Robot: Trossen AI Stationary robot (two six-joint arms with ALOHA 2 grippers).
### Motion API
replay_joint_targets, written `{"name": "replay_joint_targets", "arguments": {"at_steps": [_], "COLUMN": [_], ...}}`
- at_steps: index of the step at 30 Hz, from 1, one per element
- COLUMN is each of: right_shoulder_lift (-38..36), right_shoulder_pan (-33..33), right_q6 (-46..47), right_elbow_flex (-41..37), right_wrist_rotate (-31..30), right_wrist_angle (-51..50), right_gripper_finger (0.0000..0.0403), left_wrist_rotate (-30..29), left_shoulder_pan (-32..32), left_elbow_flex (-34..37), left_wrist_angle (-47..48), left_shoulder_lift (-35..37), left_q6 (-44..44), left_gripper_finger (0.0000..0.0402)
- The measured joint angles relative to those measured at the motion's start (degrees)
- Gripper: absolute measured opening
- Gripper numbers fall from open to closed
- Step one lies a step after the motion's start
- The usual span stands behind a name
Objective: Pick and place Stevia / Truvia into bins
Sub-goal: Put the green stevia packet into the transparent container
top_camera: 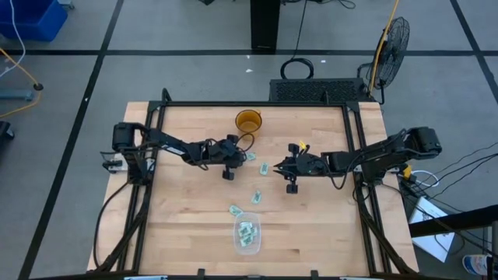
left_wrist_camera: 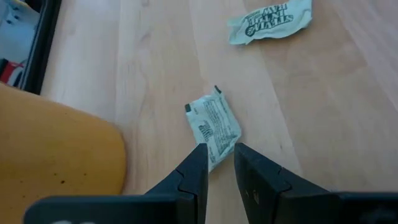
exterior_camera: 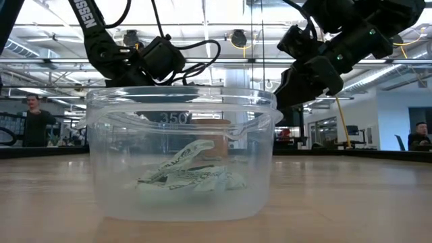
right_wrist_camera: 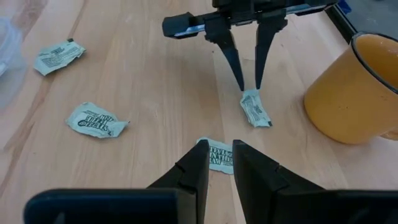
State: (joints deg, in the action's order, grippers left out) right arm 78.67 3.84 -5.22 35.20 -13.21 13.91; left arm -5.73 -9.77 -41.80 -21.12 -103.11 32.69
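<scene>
Several pale green Stevia sachets lie in the clear bin [top_camera: 247, 247] [exterior_camera: 101, 169] near the table's near edge. Two loose sachets [top_camera: 255, 196] [top_camera: 235, 210] lie flat between the bin and the grippers. My left gripper [top_camera: 243, 158] [left_wrist_camera: 217, 158] stands over a sachet [left_wrist_camera: 214, 121] beside the amber cup [top_camera: 248, 122]. It is slightly open around one end of that sachet. My right gripper [top_camera: 275, 168] [right_wrist_camera: 219, 160] reaches from the table's right. It is slightly open above another sachet [right_wrist_camera: 217, 152] a little nearer the right edge. My left gripper has one short end [left_wrist_camera: 213, 155] of the sachet between its two fingertips. The fingers [right_wrist_camera: 237, 68] come from above, slanting down. The sachet still lies flat on the wood, and its other end [right_wrist_camera: 260, 118] points away from the fingers. My right gripper has its two fingertips well above its sachet, coming slanting down from the table's right. The sachet rests on the table.
The amber cup [right_wrist_camera: 351, 87] stands close behind the left gripper, toward the far edge. The two grippers are about a hand's width apart. Bare wood lies to the left and right of the bin. People show in the room beyond the table.
</scene>
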Motion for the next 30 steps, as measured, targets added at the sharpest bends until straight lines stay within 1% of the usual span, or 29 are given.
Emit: {"name": "replay_joint_targets", "arguments": {"at_steps": [8, 20, 24, 27, 30], "right_shoulder_lift": [0.00, 0.00, -0.01, 0.00, 0.00], "right_shoulder_pan": [0.02, 0.02, 0.02, 0.02, 0.02], "right_q6": [1.64, 1.46, 1.50, 1.46, 1.50], "right_elbow_flex": [0.00, 0.00, 0.02, 0.04, 0.04], "right_wrist_rotate": [0.00, 0.02, 0.04, 0.04, 0.04], "right_wrist_angle": [0.00, 0.35, 0.55, 0.89, 1.05], "right_gripper_finger": [0.0066, 0.0066, 0.0066, 0.0066, 0.0066], "left_wrist_rotate": [3.61, 3.22, 2.63, 0.85, 0.06], "left_shoulder_pan": [-0.31, -0.79, -0.71, -0.72, -0.82], "left_elbow_flex": [0.00, -0.04, -0.09, -0.08, -0.02], "left_wrist_angle": [0.22, -0.37, -2.04, -2.48, -2.60], "left_shoulder_lift": [0.00, -1.68, -2.65, -2.71, -2.69], "left_q6": [-0.22, 2.81, 4.33, 4.41, 5.24], "left_gripper_finger": [0.0085, 0.0085, 0.0084, 0.0063, 0.0018]}}
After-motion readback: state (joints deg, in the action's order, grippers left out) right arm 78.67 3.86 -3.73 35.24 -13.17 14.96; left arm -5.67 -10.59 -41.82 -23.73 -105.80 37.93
